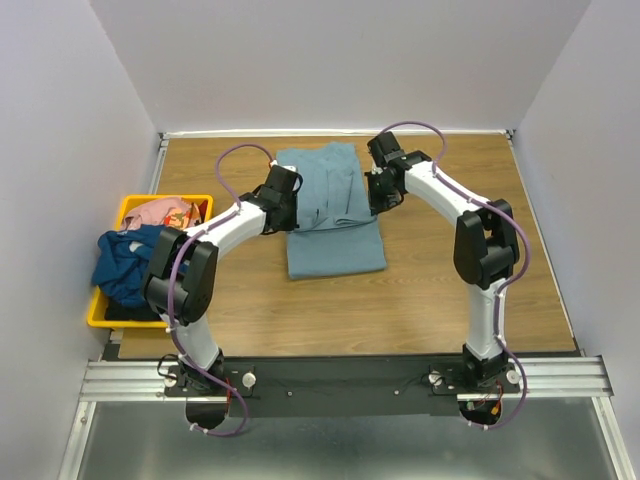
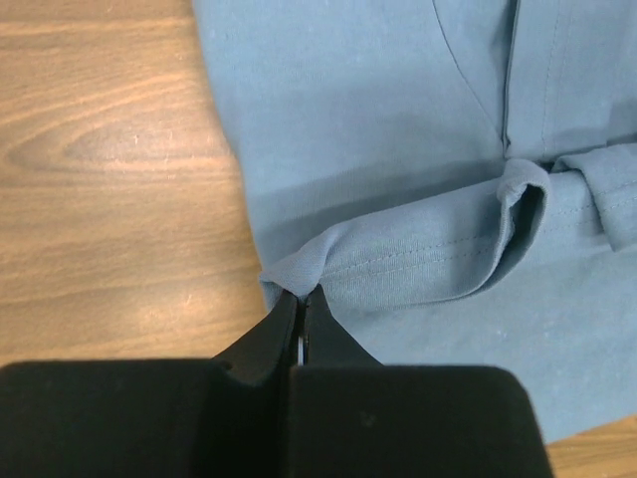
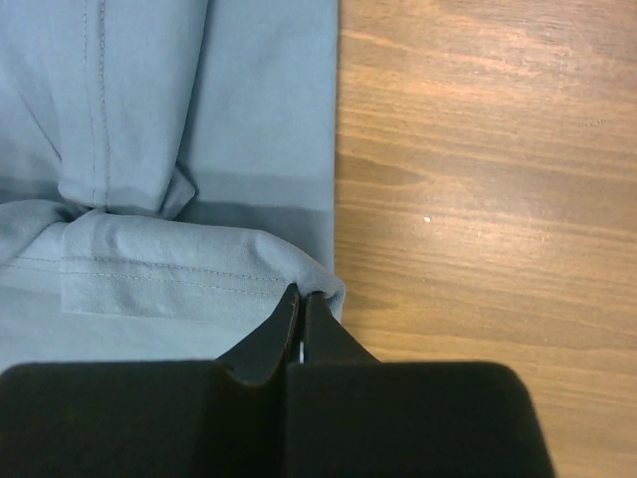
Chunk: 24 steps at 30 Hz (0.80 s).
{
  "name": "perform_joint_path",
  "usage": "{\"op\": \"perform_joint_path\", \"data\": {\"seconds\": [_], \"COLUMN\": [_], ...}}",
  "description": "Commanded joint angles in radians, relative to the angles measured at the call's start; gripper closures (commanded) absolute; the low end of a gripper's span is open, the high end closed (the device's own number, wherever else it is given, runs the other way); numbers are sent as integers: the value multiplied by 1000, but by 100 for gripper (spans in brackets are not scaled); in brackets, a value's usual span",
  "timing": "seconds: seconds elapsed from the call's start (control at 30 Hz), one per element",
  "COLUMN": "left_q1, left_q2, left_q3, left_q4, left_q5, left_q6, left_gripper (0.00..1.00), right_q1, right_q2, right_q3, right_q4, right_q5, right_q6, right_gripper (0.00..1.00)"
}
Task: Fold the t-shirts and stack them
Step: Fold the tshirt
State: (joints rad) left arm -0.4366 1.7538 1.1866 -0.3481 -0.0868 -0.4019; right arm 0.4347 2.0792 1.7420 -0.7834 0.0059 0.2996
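Two pincers, one shirt, my spotter says. What have you got hold of?

Me: Each is pressed together on cloth. My left gripper (image 2: 302, 297) nips the left corner of a stitched hem (image 2: 418, 264) on the blue-grey t-shirt (image 1: 335, 245). My right gripper (image 3: 303, 294) nips the right corner of the same hem.

Spotter: And where does the shirt lie?

Me: In the middle of the table (image 1: 450, 290), between my two pincers. Its long axis runs from my bases toward the far edge. The hem I hold runs across that axis, from one pincer to the other, and it puckers in the middle. Under it there is more of the same shirt. A flat part reaches back toward my bases, and doubled cloth lies on the far side.

Spotter: So which side leads?

Me: Neither, I'd judge. Both pincers sit about level, one at each side edge. The hem should travel squarely along the long axis, with the pair keeping pace. If one runs ahead, the fold line will skew.

Spotter: The others?

Me: The navy t-shirt (image 1: 125, 265) and the pink patterned t-shirt (image 1: 160, 213) are heaped in the yellow bin (image 1: 95, 318). That is off to my left, well apart from this shirt, and neither is folded yet.
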Motion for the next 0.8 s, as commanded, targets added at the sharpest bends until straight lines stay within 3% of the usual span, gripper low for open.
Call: {"op": "perform_joint_path", "data": {"seconds": [0.0,0.47,0.6,0.73,0.77], "left_q1": [15,22,21,19,15], "left_q2": [23,32,61,36,7], "left_q3": [5,-56,-51,-54,-61], "left_q4": [37,110,120,104,103], "left_q5": [-53,-88,-80,-86,-93], "left_q6": [6,-68,-72,-103,-107], "left_gripper": [100,100,82,57,44], "right_q1": [-10,-10,-10,-10,-10], "right_q2": [25,53,70,52,27], "right_q3": [22,1,-18,-27,-35], "right_q4": [47,121,139,141,141], "right_q5": [2,0,0,-35,-38], "right_q6": [-11,1,4,1,6], "right_gripper": [99,99,99,84,76]}}
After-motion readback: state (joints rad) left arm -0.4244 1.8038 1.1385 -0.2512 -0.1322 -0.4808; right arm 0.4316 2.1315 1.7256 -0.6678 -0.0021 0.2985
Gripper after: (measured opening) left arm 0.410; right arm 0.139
